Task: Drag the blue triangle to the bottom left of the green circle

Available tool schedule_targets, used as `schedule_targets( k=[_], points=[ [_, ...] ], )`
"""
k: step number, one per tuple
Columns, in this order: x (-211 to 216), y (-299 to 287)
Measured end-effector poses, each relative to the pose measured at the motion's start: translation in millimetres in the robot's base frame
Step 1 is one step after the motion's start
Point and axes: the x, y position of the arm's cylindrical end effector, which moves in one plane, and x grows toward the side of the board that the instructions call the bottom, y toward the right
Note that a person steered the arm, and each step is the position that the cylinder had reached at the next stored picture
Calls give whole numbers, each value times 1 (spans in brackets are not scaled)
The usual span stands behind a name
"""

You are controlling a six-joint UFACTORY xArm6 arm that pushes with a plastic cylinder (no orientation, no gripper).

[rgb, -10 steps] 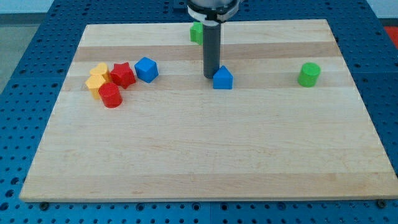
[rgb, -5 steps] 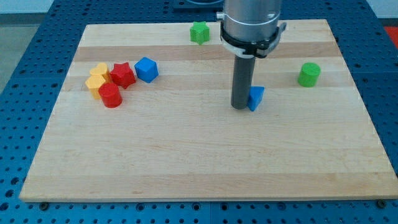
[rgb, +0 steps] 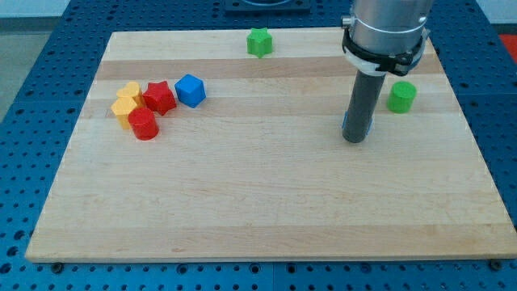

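Wooden board (rgb: 242, 210) on blue pegboard, only one camera view to check. My tip (rgb: 354, 141) sits at the view's right of centre, below-left of the green circle (rgb: 401, 96). You see almost none of the blue triangle (rgb: 345, 123): just thin blue slivers at the rod's left and right edges, the rest hidden behind the rod, so it's touching or right against the rod. No pincer here, only a plain rod, so nothing opens or closes. Green star (rgb: 258, 41) is at the view's top. At the view's left a cluster: blue cube (rgb: 191, 90), red star (rgb: 159, 96), red cylinder (rgb: 144, 124), two yellow blocks (rgb: 126, 102). Triangle looks small, rigid and light, likely slides easily and can spin off. Push on a flat face, centred, not a corner. It looks near the goal spot already.
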Motion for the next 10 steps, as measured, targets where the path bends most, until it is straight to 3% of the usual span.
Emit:
schedule_targets(
  k=[4,9,10],
  points=[
    [-17,-24],
    [-14,53],
    [5,4]
  ],
)
